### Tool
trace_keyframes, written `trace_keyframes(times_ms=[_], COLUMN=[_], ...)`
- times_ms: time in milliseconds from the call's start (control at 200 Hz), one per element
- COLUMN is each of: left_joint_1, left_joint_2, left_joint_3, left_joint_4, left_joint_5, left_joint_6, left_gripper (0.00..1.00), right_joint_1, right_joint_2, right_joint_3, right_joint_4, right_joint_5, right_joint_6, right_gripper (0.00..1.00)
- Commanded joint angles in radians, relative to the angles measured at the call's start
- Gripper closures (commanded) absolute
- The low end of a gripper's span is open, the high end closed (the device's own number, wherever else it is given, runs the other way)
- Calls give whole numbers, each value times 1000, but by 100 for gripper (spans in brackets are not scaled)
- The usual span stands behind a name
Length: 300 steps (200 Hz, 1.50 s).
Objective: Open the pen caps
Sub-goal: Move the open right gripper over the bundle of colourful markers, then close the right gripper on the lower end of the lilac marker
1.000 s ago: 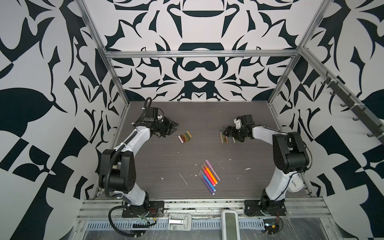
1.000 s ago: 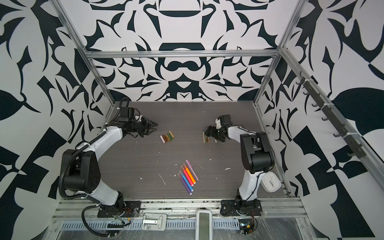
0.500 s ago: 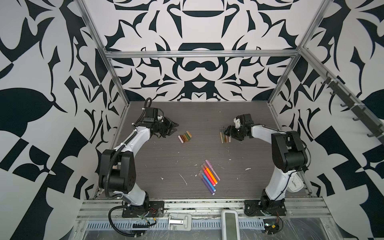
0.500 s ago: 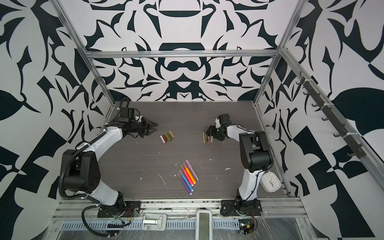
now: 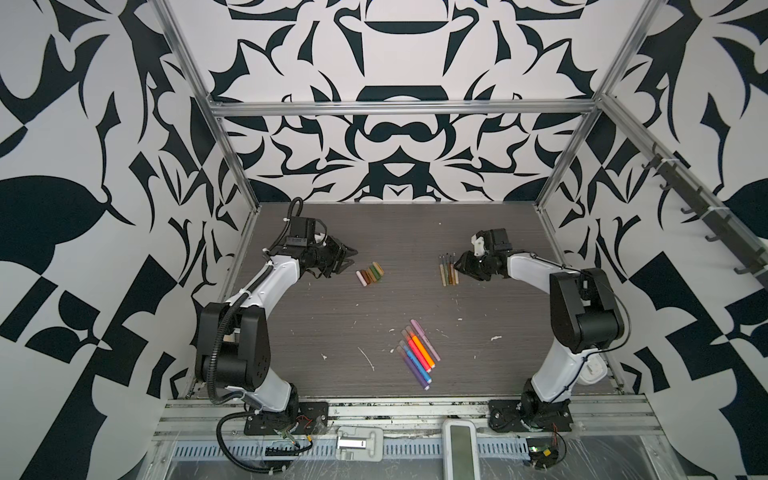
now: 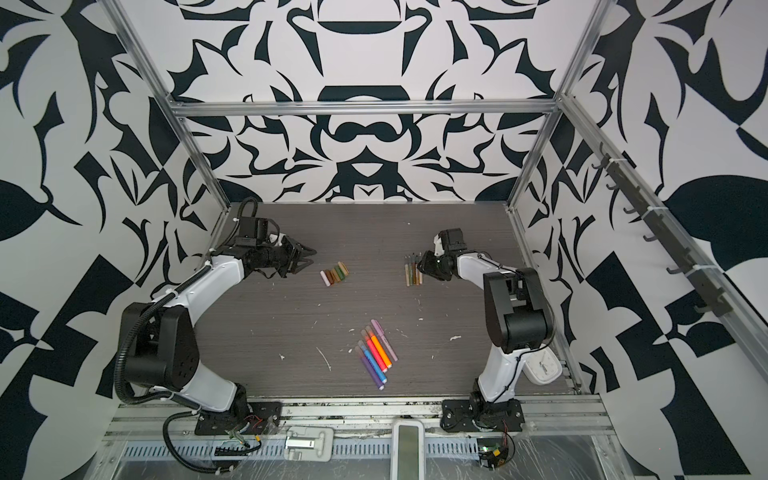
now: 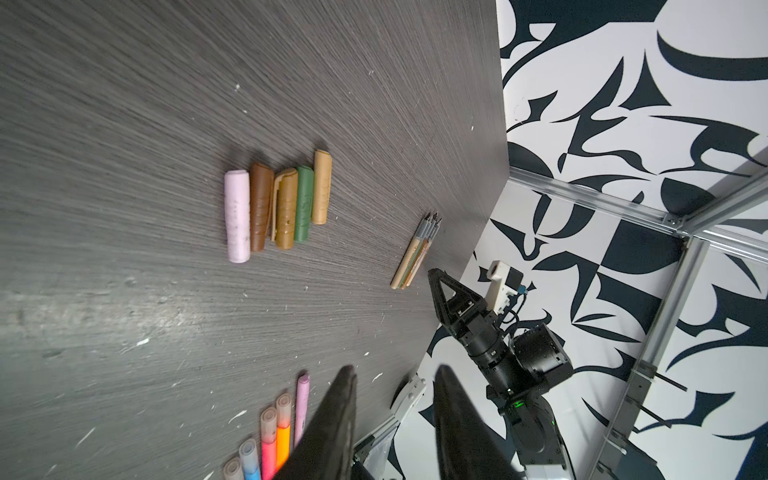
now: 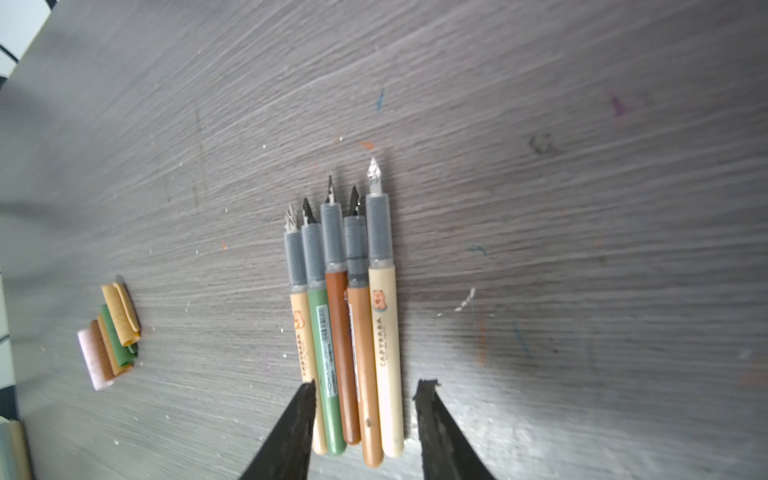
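Several loose pen caps [image 5: 370, 274] [image 6: 334, 274] in pink, brown, tan and green lie side by side on the dark table, also in the left wrist view [image 7: 278, 203] and the right wrist view [image 8: 110, 332]. Several uncapped pen bodies [image 5: 448, 272] [image 6: 412, 272] [image 8: 349, 332] lie in a row with nibs bare. Capped coloured markers [image 5: 417, 353] [image 6: 376, 353] [image 7: 274, 428] rest nearer the front. My left gripper [image 5: 349, 257] [image 7: 395, 370] hovers open and empty, left of the caps. My right gripper [image 5: 459, 264] [image 8: 368, 385] is open, its fingers just right of the pen bodies.
A white clock-like object [image 5: 592, 368] [image 6: 542, 365] lies by the right arm's base. Metal frame posts and patterned walls close in the table on three sides. White specks dot the table [image 5: 332, 316] between the arms.
The right gripper's jaws have narrowed beside the pen bodies. The left arm has not moved.
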State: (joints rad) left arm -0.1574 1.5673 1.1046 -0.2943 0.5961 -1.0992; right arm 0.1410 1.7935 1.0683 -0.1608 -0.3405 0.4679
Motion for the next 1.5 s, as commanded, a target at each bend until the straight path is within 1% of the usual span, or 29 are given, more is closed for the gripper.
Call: trace_keyframes(times_ms=[0,90,170,265,335,450,505,635,720,880,1035,1145,1215,1325,1495], left_joint_1=[-1,-1,-1,-1,-1,-2,-2,-5,-11,-23,-27,-27,-27,-27,-27], left_joint_2=[-27,-28,-25,-18,-9,12,23,50,62,74,76,75,76,75,70], left_joint_3=[-13,-16,-18,-18,-17,-4,5,31,44,49,40,39,38,37,30], left_joint_4=[-19,-17,-17,-15,-13,-5,-5,-5,-4,-5,-5,-5,-5,-4,0], left_joint_5=[13,13,14,16,17,17,20,25,25,24,21,22,21,21,18], left_joint_6=[10,12,13,16,15,12,10,12,11,10,9,12,11,11,9], left_gripper=[65,66,66,65,66,66,66,66,66,66,66,66,66,66,66], right_joint_1=[-2,7,44,137,224,370,437,584,639,683,706,719,726,727,727], right_joint_2=[-55,-95,-156,-254,-325,-424,-451,-460,-453,-441,-411,-383,-367,-345,-342], right_joint_3=[-6,-30,-69,-144,-209,-305,-340,-405,-433,-456,-447,-421,-404,-389,-386], right_joint_4=[-7,-27,-67,-104,-125,-140,-144,-150,-149,-144,-159,-199,-223,-244,-241], right_joint_5=[14,-1,-2,19,29,52,69,127,153,184,211,252,279,298,308], right_joint_6=[-31,-68,-121,-181,-205,-191,-165,-110,-82,-29,-26,-26,-25,-20,-5], right_gripper=[58,59,60,60,60,61,61,62,64,68,68,70,76,83,85])
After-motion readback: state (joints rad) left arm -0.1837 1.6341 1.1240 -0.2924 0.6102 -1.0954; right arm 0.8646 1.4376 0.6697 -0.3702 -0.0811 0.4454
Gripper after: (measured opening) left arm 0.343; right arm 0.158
